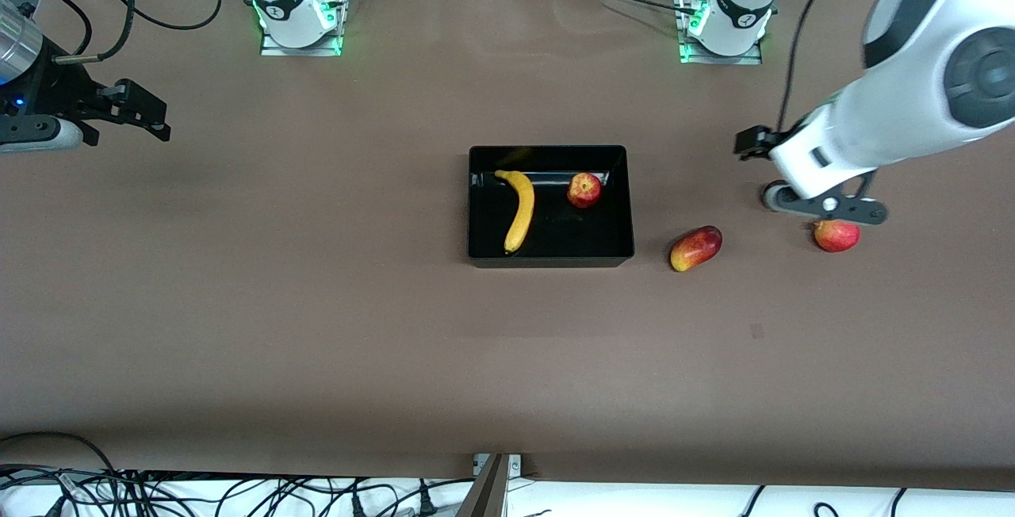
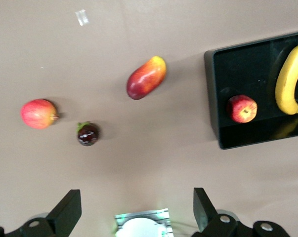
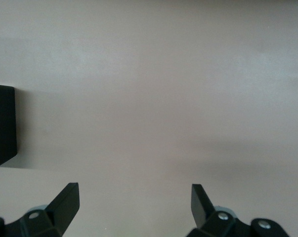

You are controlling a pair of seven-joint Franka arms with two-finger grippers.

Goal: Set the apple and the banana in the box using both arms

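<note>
The black box (image 1: 551,257) sits at the table's middle. The yellow banana (image 1: 519,212) lies in it toward the right arm's end. The streaked red apple (image 1: 584,189) sits in it toward the left arm's end. The left wrist view shows the box (image 2: 213,94), the apple (image 2: 241,108) and the banana (image 2: 288,81). My left gripper (image 1: 825,204) hangs open and empty over the table near the left arm's end, apart from the box; it shows open in its wrist view (image 2: 136,197). My right gripper (image 1: 151,120) is open and empty (image 3: 134,190) over bare table at the right arm's end.
An oblong red-and-yellow fruit (image 1: 695,248) lies just outside the box toward the left arm's end, also in the left wrist view (image 2: 146,77). A plainer red round fruit (image 1: 836,235) lies beneath the left gripper. A small dark fruit (image 2: 88,134) lies beside it. The box's corner (image 3: 3,126) shows in the right wrist view.
</note>
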